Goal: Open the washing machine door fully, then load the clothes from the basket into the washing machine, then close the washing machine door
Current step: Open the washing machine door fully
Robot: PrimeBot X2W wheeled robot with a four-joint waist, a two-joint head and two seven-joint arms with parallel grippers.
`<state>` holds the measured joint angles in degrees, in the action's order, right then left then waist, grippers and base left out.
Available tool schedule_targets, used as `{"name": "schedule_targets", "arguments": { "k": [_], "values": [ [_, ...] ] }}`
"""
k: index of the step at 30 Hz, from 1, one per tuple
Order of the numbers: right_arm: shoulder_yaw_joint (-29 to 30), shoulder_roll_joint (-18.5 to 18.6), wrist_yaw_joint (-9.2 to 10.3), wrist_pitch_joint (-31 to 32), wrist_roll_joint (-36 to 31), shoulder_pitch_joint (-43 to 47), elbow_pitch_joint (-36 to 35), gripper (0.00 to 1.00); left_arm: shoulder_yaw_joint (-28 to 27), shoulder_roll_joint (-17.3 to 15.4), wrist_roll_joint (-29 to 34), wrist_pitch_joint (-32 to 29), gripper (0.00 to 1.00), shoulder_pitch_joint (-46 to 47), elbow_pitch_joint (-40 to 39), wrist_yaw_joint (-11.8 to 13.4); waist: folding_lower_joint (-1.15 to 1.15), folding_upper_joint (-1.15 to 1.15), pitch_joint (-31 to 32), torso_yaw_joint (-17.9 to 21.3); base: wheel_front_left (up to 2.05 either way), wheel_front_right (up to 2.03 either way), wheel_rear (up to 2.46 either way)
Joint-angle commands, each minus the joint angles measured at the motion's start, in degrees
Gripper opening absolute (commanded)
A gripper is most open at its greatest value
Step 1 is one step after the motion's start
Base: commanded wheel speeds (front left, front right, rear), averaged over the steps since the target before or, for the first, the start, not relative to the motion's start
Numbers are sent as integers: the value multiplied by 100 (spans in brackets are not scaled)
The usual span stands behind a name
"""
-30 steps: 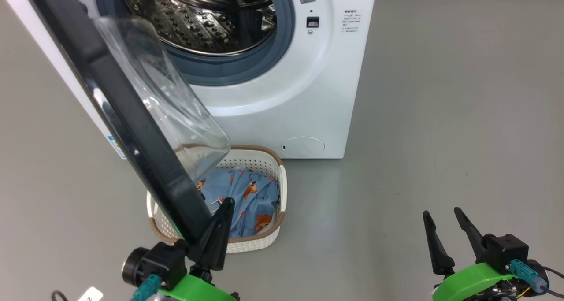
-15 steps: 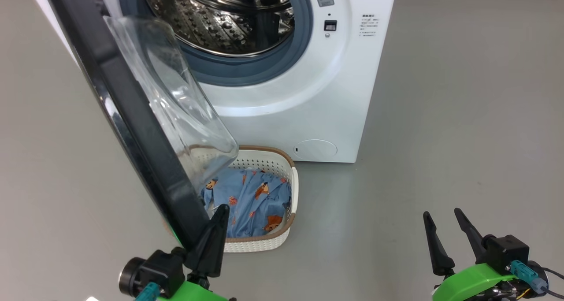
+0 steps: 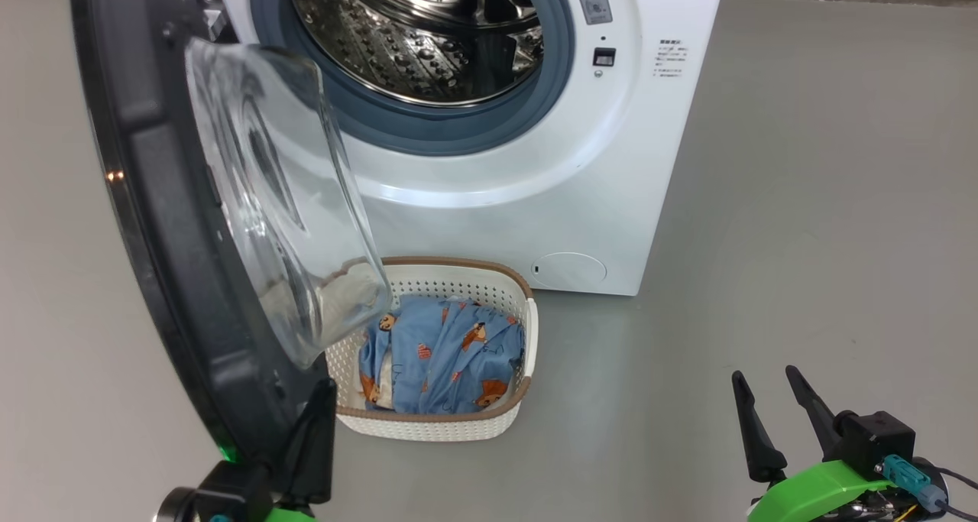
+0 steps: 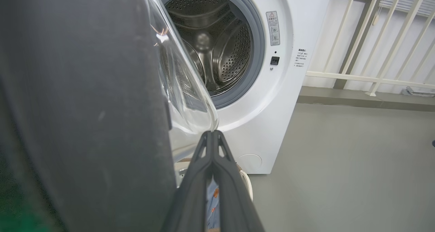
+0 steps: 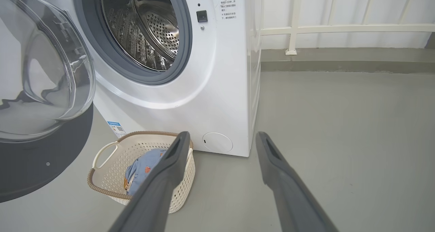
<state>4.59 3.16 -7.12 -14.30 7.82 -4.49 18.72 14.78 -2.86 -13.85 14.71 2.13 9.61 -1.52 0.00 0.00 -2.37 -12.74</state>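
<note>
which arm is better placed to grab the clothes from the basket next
Right. The right gripper is open and free, with the basket off to its left; the left gripper is shut beside the door.

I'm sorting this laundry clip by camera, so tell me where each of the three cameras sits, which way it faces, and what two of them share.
Head view: on the head, looking forward and down at the washing machine, open door and basket; left gripper lower left, right gripper lower right.
Left wrist view: on the left wrist, facing the drum along its shut fingers.
Right wrist view: on the right wrist, facing the machine's front between open fingers.
Shared: head and right wrist views both show the clothes.
</note>
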Motion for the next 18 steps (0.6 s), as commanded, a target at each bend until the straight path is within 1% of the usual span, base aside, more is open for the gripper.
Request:
{"name": "schedule_targets", "arguments": {
  "k": [1,12,18],
  "values": [
    [-128,-3,-36,-70,71,-2,-124,100,-334,-127,-36,29,0,62,-154,132,0,0,6,-38,0,0,0],
    [-124,-7,-36,-70,64,21,-130,100,-912,-205,-182,29,0,-114,-260,436,0,0,27,-153,0,0,0],
    [-173,17,-36,-70,68,-28,-138,100,-1436,-308,-375,29,0,-61,-119,653,0,0,-84,-83,0,0,0]
  ]
}}
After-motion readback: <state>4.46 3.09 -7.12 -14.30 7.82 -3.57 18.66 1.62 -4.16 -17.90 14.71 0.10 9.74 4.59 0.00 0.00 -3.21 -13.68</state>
